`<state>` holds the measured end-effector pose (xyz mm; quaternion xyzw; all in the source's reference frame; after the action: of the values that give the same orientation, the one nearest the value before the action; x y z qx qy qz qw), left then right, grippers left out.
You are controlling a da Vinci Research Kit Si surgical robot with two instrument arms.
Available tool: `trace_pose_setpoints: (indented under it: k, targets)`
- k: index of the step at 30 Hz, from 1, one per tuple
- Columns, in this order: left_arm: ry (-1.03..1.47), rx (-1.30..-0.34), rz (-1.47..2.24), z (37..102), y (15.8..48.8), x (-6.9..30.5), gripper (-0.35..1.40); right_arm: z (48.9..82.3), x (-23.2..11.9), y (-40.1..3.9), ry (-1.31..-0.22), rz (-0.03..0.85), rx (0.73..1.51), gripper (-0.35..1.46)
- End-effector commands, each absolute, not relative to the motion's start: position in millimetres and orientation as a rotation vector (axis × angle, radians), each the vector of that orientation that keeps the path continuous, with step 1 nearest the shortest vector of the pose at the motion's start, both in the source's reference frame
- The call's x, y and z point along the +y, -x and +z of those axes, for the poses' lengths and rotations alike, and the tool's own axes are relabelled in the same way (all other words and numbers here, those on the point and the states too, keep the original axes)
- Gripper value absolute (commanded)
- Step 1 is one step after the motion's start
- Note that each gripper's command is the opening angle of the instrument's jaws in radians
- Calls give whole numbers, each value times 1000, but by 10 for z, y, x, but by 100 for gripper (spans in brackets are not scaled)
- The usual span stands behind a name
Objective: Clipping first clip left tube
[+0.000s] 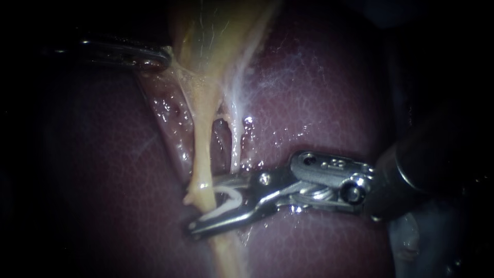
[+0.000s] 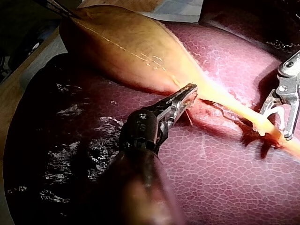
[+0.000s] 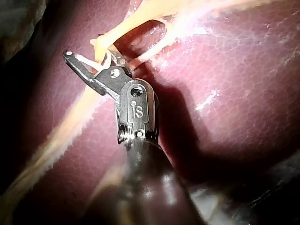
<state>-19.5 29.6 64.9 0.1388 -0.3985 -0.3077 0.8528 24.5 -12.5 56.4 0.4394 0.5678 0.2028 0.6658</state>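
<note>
Right instrument (image 1: 203, 203) in from 3 o'clock, pincer holding white clip (image 1: 229, 194) astride the left tube (image 1: 203, 144): thin, glossy yellow strand, running 12 to 6 over dark red liver (image 1: 319, 103). Left instrument (image 1: 164, 55) at 10 o'clock, pincer clamped on gallbladder (image 1: 216, 31).

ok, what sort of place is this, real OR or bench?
Likely a surgical-robot bench, not an operating room: dark red liver and pale yellow gallbladder lie exposed on a tan surface; slim metal left instrument grips the gallbladder, right instrument holds a white clip.
</note>
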Motion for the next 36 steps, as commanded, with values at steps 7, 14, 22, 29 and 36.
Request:
trace_pose_setpoints:
  k: [7,14,22,29,36]
  targets:
    - [-292,-839,-648,649,195,296,-35,571,-130,-250,-1033,477,1285,49]
    - [-292,-839,-648,649,195,296,-35,579,-139,-255,-1059,480,1275,49]
    - [-292,-839,-648,649,195,296,-35,583,-144,-258,-1103,488,1292,49]
    - [-292,-839,-648,649,195,296,-35,583,-144,-259,-1123,486,1298,49]
    - [-292,-839,-648,649,195,296,-35,579,-144,-257,-1091,510,1278,45]
